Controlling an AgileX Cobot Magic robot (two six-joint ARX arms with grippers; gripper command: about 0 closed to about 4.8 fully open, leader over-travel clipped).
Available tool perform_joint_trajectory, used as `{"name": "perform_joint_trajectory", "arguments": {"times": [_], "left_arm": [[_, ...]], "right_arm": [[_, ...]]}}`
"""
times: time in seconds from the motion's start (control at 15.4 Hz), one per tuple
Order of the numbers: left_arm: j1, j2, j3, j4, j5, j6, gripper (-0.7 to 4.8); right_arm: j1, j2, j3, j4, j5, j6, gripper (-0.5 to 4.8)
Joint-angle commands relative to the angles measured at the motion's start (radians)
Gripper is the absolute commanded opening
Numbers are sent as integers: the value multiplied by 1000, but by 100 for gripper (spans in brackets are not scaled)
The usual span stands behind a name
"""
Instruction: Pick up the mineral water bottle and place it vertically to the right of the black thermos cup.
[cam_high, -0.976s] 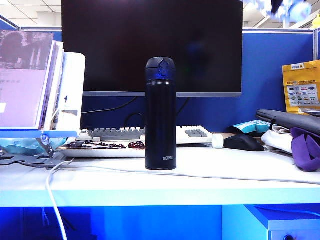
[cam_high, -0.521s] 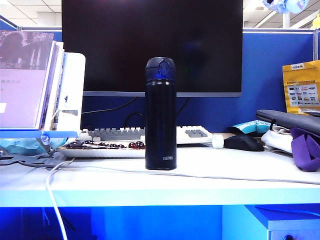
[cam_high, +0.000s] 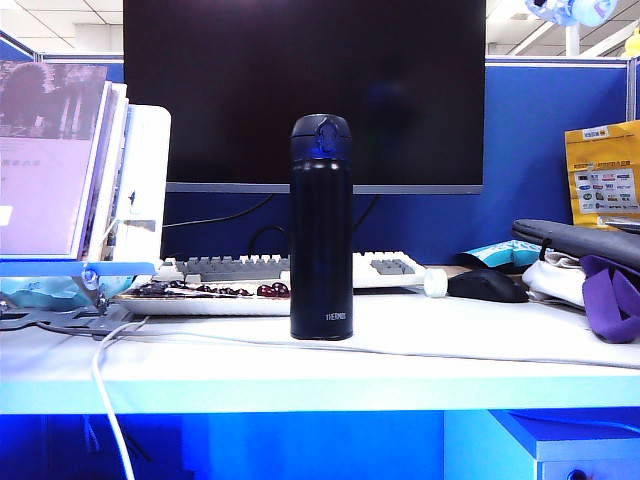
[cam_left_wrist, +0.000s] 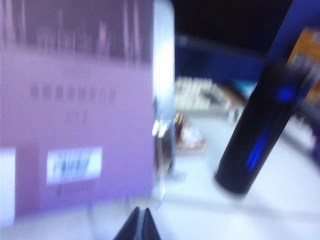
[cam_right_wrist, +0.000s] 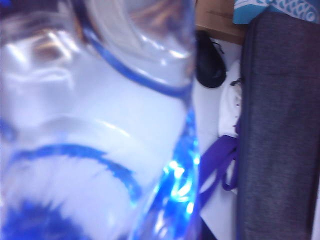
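Upright black thermos cup (cam_high: 321, 227) mid-desk

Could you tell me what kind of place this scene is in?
Most likely an office cubicle desk. A large dark monitor stands over a white keyboard, a black mouse lies beside it, and blue partition walls close off the back. The black thermos cup stands in front.

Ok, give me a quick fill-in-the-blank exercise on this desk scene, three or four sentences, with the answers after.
1. The black thermos cup stands ___ on the white desk.
2. The left gripper has its fingertips pressed ___.
3. The right wrist view is filled by a clear plastic ___, so the right gripper's fingers cannot be seen.
4. Behind the thermos lies a white ___, under a dark monitor.

Missing words: upright; together; bottle; keyboard
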Motion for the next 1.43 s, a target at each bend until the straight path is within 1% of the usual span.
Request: {"name": "perform_joint_trajectory", "arguments": {"times": [0.07, 0.13, 0.2, 0.26, 0.46, 0.59, 0.65, 0.72, 0.78, 0.85, 0.91, 0.98, 1.04, 1.11, 1.17, 1.24, 1.3, 1.43], "left_arm": [[1, -3, 2, 239, -24, -338, 40], [1, -3, 2, 319, -21, -423, 40], [0, -3, 5, 448, 3, -430, 41], [0, -3, 19, 476, 30, -416, 41], [0, 28, 161, 380, 28, -324, 40], [0, 171, 307, 367, 37, -274, 40], [-1, 274, 387, 369, 75, -255, 40], [-2, 459, 532, 371, 174, -226, 40], [-7, 615, 659, 380, 293, -224, 40], [-24, 737, 766, 384, 392, -231, 40], [-88, 921, 939, 386, 500, -258, 40], [-155, 1037, 1054, 385, 541, -280, 40], [-214, 1137, 1157, 386, 568, -294, 40], [-278, 1226, 1246, 385, 577, -294, 40], [-362, 1313, 1329, 391, 579, -293, 40], [-406, 1362, 1366, 398, 579, -297, 40], [-447, 1380, 1374, 392, 551, -298, 40], [-460, 1381, 1373, 369, 537, -298, 40]], "right_arm": [[1, -18, 13, 60, -84, 5, 209], [1, -21, 13, 70, -111, 5, 210], [1, -28, 13, 87, -164, 6, 210], [1, -35, 13, 99, -182, 8, 210], [1, -59, 13, 115, -208, 13, 209], [1, -64, 13, 128, -286, 27, 210], [1, -69, 13, 138, -321, 30, 210], [2, -72, 13, 151, -356, 39, 209], [2, -76, 13, 161, -375, 50, 210], [2, -78, 13, 168, -401, 53, 209], [1, -80, 13, 180, -446, 53, 210], [2, -82, 13, 189, -492, 53, 210], [2, -82, 13, 196, -539, 53, 210], [2, -82, 13, 201, -557, 53, 209], [2, -85, 13, 205, -568, 53, 209], [1, -85, 13, 211, -602, 53, 210], [1, -85, 13, 212, -637, 53, 209], [2, -85, 13, 216, -686, 53, 210]]}}
